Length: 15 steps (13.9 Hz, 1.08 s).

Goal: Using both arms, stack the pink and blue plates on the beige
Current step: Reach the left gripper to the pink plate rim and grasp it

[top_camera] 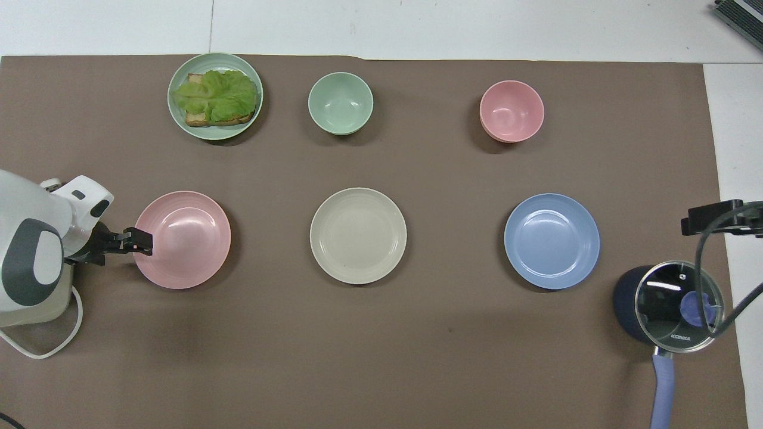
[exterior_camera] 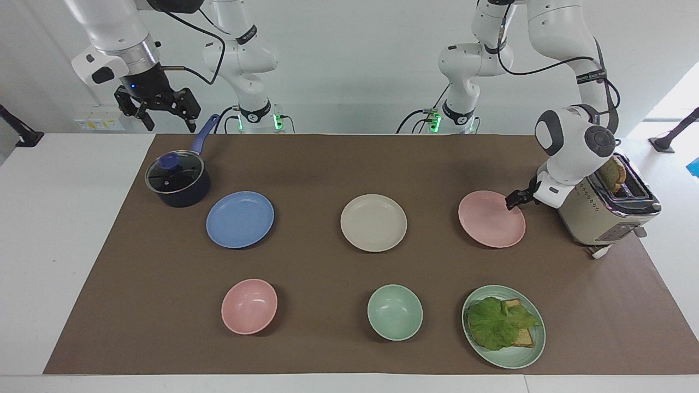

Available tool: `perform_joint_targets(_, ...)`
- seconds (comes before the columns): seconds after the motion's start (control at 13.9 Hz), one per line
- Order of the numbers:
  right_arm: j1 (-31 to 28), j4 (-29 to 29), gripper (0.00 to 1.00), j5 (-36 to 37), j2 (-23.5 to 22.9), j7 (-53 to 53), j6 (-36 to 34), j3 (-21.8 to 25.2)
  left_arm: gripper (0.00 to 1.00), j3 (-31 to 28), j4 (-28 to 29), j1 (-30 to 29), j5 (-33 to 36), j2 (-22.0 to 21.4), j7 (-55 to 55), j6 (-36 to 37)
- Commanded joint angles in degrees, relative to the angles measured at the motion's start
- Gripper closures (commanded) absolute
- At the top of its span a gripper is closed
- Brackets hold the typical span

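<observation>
Nothing is stacked yet: your beige plate point(exterior_camera: 373, 222) lies bare, with the pink plate point(exterior_camera: 491, 219) beside it toward the left arm's end and the blue plate point(exterior_camera: 240, 219) toward the right arm's. Your left gripper point(exterior_camera: 514, 198), jaws open, is at the pink plate's rim; your right gripper point(exterior_camera: 157, 106) waits open above the saucepan point(exterior_camera: 177, 179).

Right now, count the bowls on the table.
2. The pink bowl lies toward the right arm's end, the green bowl beside it, mid-table; both farther from the robots than the plates.
</observation>
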<state>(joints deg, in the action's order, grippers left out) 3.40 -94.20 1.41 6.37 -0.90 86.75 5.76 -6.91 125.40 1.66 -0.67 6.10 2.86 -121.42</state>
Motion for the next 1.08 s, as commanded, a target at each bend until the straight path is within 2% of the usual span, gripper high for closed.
perform_joint_targets(0.0, -0.5, -0.6, 0.00, -1.0, 0.7, -0.2, 0.4, -0.1, 0.00, 0.6, 2.1, -0.9, 0.6, -1.0, -0.2, -1.1)
perform_joint_targets(0.07, -0.5, -0.6, 0.00, -1.0, 0.7, -0.2, 0.4, -0.1, 0.09, 0.6, 2.4, -0.9, 0.6, -1.2, 0.0, -1.0)
perform_joint_targets(0.29, -0.5, -0.6, 0.00, -1.0, 0.7, -0.2, 0.4, -0.1, 0.64, 0.6, 3.2, -1.0, 0.6, -1.5, 0.0, -0.9)
perform_joint_targets(0.5, -0.6, -0.6, 0.00, -1.0, 0.7, -0.2, 0.4, -0.1, 0.98, 0.6, 3.2, -1.0, 0.6, -1.5, 0.0, -0.8)
perform_joint_targets(0.65, -0.5, -0.6, 0.00, -1.0, 0.7, -0.2, 0.4, -0.1, 1.00, 0.6, 2.9, -1.0, 0.3, -1.4, 0.0, -0.1)
perform_joint_targets(0.79, -0.5, -0.6, 0.00, -1.0, 0.7, -0.2, 0.4, -0.1, 1.00, 0.6, 0.4, -1.0, -2.7, -0.9, -0.2, 4.4)
perform_joint_targets(1.01, -0.5, -0.6, 0.00, -1.0, 0.7, -0.2, 0.4, -0.2, 1.00, 0.8, -5.1, -0.1, -3.5, -1.3, -0.5, 13.2)
